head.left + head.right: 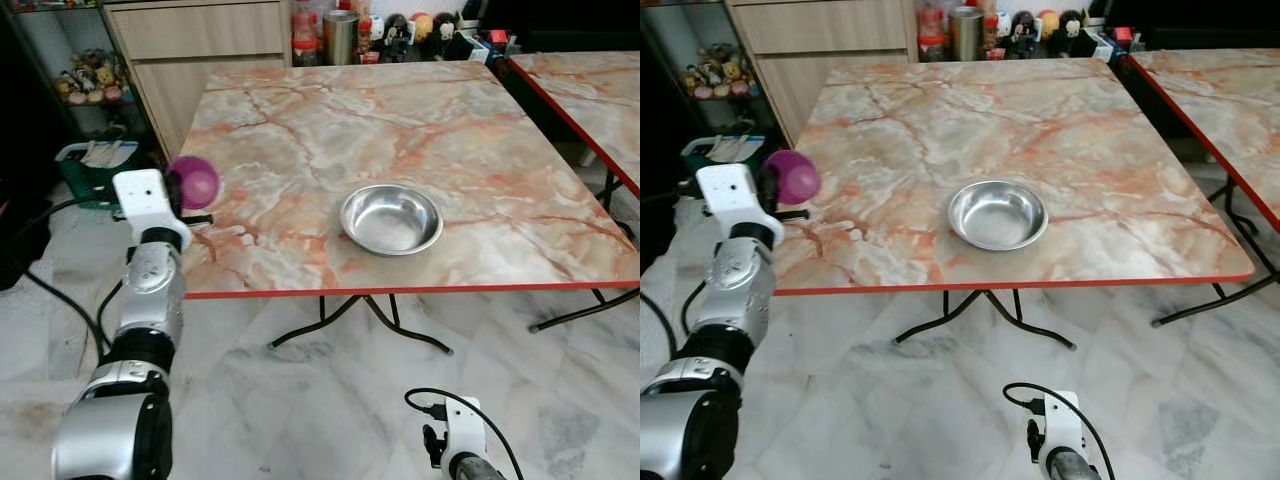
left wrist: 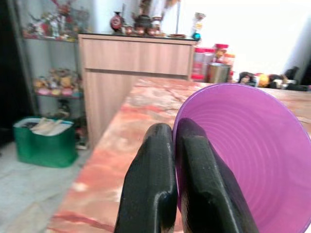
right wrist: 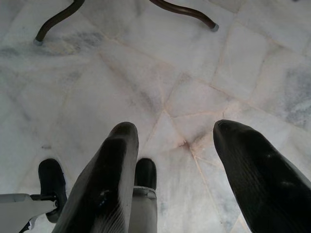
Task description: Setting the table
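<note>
While the left gripper [image 2: 167, 184] pinches the purple cup's [image 2: 243, 155] ribbed plastic rim, the cup hangs at the table's [image 1: 420, 130] left edge.
A round steel bowl [image 1: 391, 219] sits on the orange-veined marble top; jar labels behind look unreadable. The right gripper [image 3: 177, 179] hangs spread above floor tiles.

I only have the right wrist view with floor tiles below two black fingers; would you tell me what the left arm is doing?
Observer: The left gripper is shut on the rim of a purple cup, held at the table's left edge.
Operator: Thanks, is anything on the table already?
Observer: A metal bowl sits near the front edge, apart from the cup.
Operator: And where is my right gripper relative to the table?
Observer: The right gripper hangs open, low over the floor in front of the table.
</note>
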`<state>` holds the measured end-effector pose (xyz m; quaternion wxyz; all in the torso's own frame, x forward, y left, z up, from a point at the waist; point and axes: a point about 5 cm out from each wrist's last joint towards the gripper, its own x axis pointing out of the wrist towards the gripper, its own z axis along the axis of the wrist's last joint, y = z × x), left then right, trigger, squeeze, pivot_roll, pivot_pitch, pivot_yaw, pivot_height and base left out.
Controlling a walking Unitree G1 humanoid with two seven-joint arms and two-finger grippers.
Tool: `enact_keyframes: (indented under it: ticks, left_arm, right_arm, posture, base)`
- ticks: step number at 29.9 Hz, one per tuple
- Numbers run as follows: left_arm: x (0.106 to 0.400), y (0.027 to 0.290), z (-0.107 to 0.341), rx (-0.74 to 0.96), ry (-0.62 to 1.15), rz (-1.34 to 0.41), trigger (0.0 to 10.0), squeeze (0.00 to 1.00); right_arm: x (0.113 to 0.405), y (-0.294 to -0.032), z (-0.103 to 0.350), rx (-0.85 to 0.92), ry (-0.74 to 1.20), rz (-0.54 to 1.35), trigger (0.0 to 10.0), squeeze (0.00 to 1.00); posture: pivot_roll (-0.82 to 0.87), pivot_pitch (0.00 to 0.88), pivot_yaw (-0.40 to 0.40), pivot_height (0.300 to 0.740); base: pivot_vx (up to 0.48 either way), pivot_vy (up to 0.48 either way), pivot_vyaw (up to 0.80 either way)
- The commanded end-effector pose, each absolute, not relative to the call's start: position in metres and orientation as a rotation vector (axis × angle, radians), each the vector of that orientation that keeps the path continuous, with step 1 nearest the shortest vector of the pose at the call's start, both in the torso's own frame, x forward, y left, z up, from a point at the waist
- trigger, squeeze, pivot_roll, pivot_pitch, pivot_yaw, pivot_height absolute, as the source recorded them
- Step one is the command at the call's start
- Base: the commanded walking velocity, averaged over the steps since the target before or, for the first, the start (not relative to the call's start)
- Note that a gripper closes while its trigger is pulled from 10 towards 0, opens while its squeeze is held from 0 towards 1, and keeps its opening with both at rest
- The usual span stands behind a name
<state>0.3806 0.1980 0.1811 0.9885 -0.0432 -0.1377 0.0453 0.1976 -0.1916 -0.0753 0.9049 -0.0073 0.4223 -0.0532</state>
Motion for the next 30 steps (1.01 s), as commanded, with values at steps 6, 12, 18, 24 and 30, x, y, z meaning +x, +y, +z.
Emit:
enact_keyframes:
  ticks: [6, 12, 18, 24, 30]
  left_arm:
    - [0.383, 0.188, 0.181, -0.150, -0.252, 0.023, 10.0, 0.00]
    - [0.384, 0.188, 0.183, -0.156, -0.250, 0.021, 10.0, 0.00]
    - [0.385, 0.187, 0.185, -0.168, -0.249, 0.013, 10.0, 0.00]
    - [0.385, 0.188, 0.190, -0.164, -0.260, 0.010, 10.0, 0.00]
    - [0.385, 0.187, 0.193, -0.164, -0.269, 0.003, 10.0, 0.00]
  right_arm:
    - [0.194, -0.189, -0.077, -0.004, 0.883, -0.117, 10.0, 0.00]
    - [0.195, -0.190, -0.077, -0.007, 0.883, -0.121, 10.0, 0.00]
    - [0.194, -0.191, -0.077, -0.007, 0.884, -0.123, 10.0, 0.00]
    - [0.193, -0.189, -0.078, -0.008, 0.888, -0.120, 10.0, 0.00]
    - [0.191, -0.188, -0.080, -0.007, 0.896, -0.117, 10.0, 0.00]
  posture:
    - [-0.03, 0.040, 0.037, 0.740]
    - [-0.04, 0.050, 0.033, 0.740]
    - [-0.03, 0.055, 0.033, 0.740]
    - [-0.03, 0.061, 0.033, 0.740]
    - [-0.03, 0.061, 0.033, 0.740]
  base:
    - [0.347, 0.000, 0.00]
    - [0.358, 0.000, 0.00]
    - [0.386, 0.000, 0.00]
    - [0.480, 0.000, 0.00]
    - [0.480, 0.000, 0.00]
